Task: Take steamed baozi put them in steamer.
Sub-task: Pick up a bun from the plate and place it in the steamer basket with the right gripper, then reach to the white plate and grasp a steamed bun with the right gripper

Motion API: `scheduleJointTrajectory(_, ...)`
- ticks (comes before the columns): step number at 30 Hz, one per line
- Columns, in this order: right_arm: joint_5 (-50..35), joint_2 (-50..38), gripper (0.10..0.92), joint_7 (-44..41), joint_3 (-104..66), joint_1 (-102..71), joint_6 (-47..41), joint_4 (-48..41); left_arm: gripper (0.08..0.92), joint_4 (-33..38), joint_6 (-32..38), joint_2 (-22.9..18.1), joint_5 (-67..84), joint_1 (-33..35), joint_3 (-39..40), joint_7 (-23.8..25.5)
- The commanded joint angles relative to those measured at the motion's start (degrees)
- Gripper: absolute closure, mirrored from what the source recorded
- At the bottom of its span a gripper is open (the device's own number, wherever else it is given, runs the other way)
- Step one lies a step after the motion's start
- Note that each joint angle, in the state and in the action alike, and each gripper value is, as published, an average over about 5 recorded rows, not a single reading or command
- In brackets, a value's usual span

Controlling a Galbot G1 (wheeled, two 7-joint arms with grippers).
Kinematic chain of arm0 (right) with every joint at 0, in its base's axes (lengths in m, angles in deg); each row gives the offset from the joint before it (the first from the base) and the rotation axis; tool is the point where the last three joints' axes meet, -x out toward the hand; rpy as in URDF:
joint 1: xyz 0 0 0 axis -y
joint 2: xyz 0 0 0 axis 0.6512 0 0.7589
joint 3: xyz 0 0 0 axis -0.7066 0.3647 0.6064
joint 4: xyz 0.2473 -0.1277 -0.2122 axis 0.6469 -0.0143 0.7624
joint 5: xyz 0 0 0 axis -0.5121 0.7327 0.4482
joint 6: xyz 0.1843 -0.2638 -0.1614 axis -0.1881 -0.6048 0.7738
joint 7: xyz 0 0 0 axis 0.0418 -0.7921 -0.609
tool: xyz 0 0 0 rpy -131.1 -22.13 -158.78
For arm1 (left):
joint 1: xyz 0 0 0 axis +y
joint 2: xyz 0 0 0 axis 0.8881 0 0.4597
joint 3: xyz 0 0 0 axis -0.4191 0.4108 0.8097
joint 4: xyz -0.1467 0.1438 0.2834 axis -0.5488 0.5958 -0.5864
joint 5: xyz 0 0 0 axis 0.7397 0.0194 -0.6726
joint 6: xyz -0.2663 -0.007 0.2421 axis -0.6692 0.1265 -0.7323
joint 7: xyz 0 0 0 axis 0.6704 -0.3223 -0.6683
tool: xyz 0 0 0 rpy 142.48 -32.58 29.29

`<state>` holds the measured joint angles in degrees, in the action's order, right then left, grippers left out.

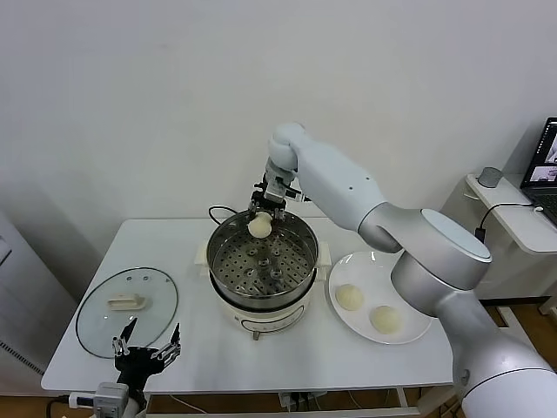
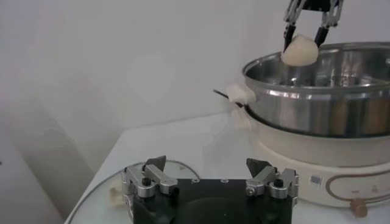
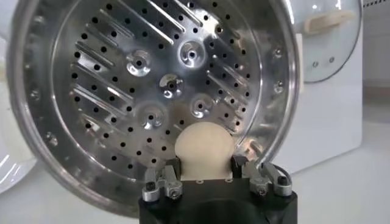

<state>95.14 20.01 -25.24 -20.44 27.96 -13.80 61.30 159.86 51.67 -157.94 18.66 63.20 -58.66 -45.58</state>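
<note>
Right gripper [image 1: 261, 218] clamped on one baozi [image 1: 259, 227] above the steamer's [image 1: 261, 261] far rim; left gripper [image 1: 146, 350] parked, fingers apart, near the glass lid [image 1: 126, 309].

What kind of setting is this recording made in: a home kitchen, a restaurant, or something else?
Probably a lab or office test space, not a real kitchen: a plain white table against a bare wall, holding only a steamer, plate and glass lid, with a laptop on a side desk.

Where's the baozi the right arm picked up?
In the head view, the baozi hangs in the right gripper over the steamer's far rim, above the perforated tray.
</note>
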Motion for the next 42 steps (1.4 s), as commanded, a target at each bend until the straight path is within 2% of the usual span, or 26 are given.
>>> scheduleJointTrajectory(1,4.6,0.6,0.516,4.6,-0.3,-1.9,2.8,-1.3,0.177,-0.2,-0.2,-2.8,0.5,-0.2,0.1,0.1)
scheduleJointTrajectory(13,5.8,1.4,0.499,8.7,0.2,-3.3,2.8,-2.9,0.177,-1.3,-0.5,-2.8,0.6,-1.1,0.1,0.4)
scheduleJointTrajectory(18,3.1,1.3,0.373,5.1,0.7,-2.9,1.1,-2.6,0.177,-1.4,-0.6,-2.8,0.6,-1.3,0.0,0.6)
scheduleJointTrajectory(24,-6.3,-1.1,0.224,-3.9,2.1,0.5,-5.9,-0.3,0.177,-1.4,-0.6,-2.8,0.7,-1.4,-0.3,0.6)
scheduleJointTrajectory(28,-19.6,-6.0,0.204,-9.1,6.2,4.3,-17.2,6.1,0.177,-1.3,-0.8,-2.8,0.7,-1.4,-0.3,0.7)
scheduleJointTrajectory(32,-32.1,-12.2,0.203,-12.0,10.4,8.7,-37.1,14.4,0.177,-1.2,-1.0,-2.8,0.7,-1.5,-0.2,0.9)
scheduleJointTrajectory(36,-38.3,-18.6,0.203,-12.0,12.4,12.2,-56.4,20.6,0.177,-0.9,-1.4,-2.8,0.7,-1.4,-0.2,1.3)
scheduleJointTrajectory(42,-43.3,-29.2,0.203,-10.4,13.9,14.9,-72.2,26.2,0.177,-0.5,-1.9,-2.8,1.2,-1.5,0.0,1.8)
